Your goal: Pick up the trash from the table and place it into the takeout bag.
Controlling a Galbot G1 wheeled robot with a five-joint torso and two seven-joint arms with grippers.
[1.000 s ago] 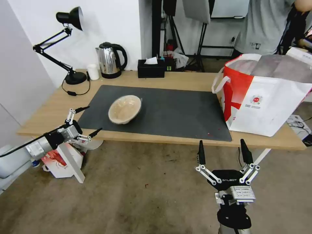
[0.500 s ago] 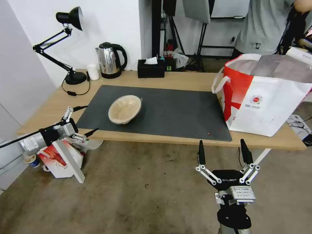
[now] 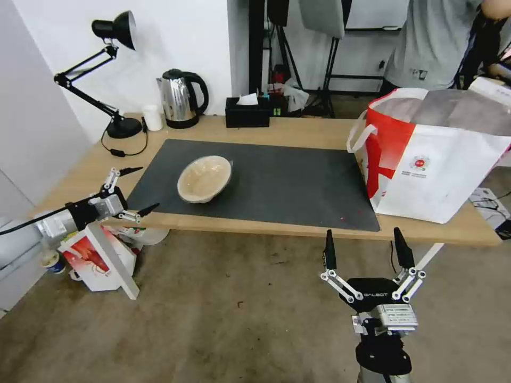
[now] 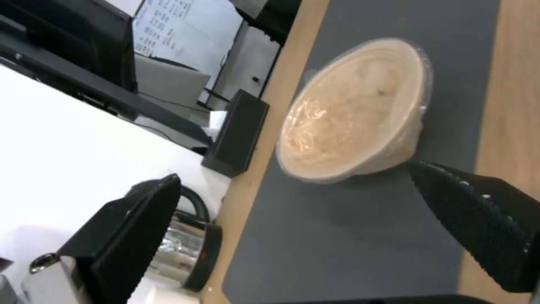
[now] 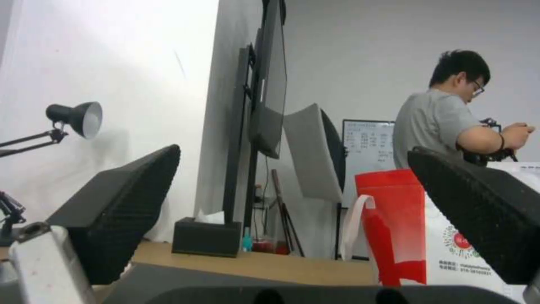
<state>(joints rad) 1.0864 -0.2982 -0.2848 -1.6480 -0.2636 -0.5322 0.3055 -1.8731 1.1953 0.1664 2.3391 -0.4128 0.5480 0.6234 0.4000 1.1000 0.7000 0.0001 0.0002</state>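
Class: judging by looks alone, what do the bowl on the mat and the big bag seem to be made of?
Bowl: probably matte tan paper or pulp, with a glossy, crinkled clear film over its top. Takeout bag: seemingly soft white-and-red fabric or plastic sheet, dull silver foil lining at the mouth.

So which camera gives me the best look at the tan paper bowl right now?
The left wrist view: the tan paper bowl shows close up on the dark mat, framed between the open jaws of the left gripper. The head view shows it whole but farther off.

Bright even indoor light; soft shadows; wrist views blurred, edges bowed.
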